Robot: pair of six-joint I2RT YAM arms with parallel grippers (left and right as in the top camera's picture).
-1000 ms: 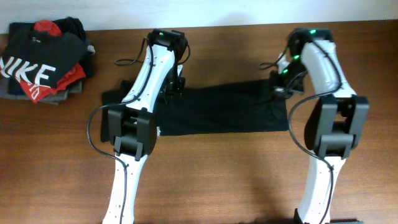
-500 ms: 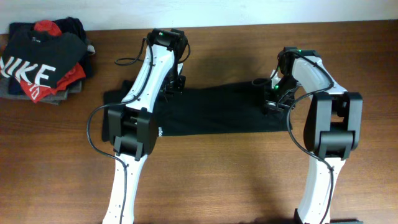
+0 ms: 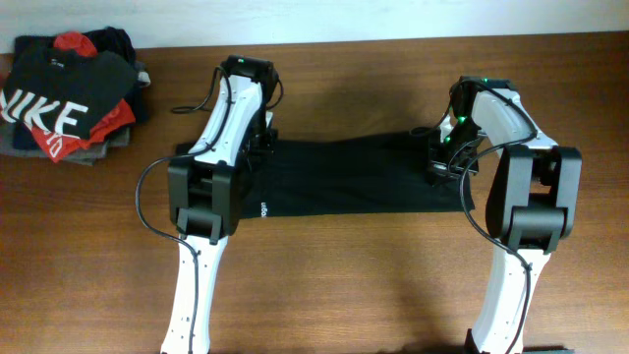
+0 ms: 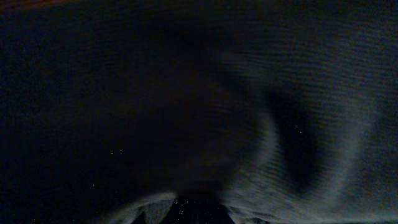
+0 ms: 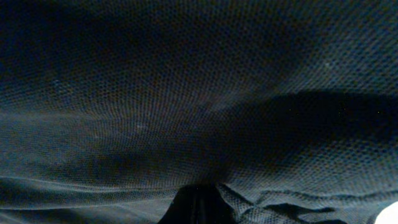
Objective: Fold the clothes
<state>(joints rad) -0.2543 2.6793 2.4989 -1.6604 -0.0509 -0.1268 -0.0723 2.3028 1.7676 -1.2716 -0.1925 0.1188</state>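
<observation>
The shirt (image 3: pixel 354 177) is seen laid out as a long black band across the middle of the table (image 3: pixel 344 285), with tiny white lettering (image 3: pixel 263 209) showing at its lower-left corner. The left gripper (image 3: pixel 259 149) is planted on the band's left end, the right gripper (image 3: pixel 437 167) on its right end, near the upper edge. Both are closed down narrow and cloth is pinched in each. In both wrist views the frame is filled with dark weave, and folds are gathered toward the bottom centre where the fingers meet.

From overhead, much is blocked. The shirt's left edge is covered by the left arm (image 3: pixel 211 187), which runs up from the lower part of the frame. The right corner is crossed by the right arm (image 3: pixel 526 197) and its looping cable (image 3: pixel 470 211).

Off in the upper-left corner a pile is stacked, well apart from the work: a black NIKE shirt (image 3: pixel 59 88) on top, a red garment (image 3: pixel 113 123) poking out beneath and above it, and a grey one (image 3: pixel 29 147) at the bottom.

A pale strip of wall (image 3: pixel 393 20) is visible along the top edge.
</observation>
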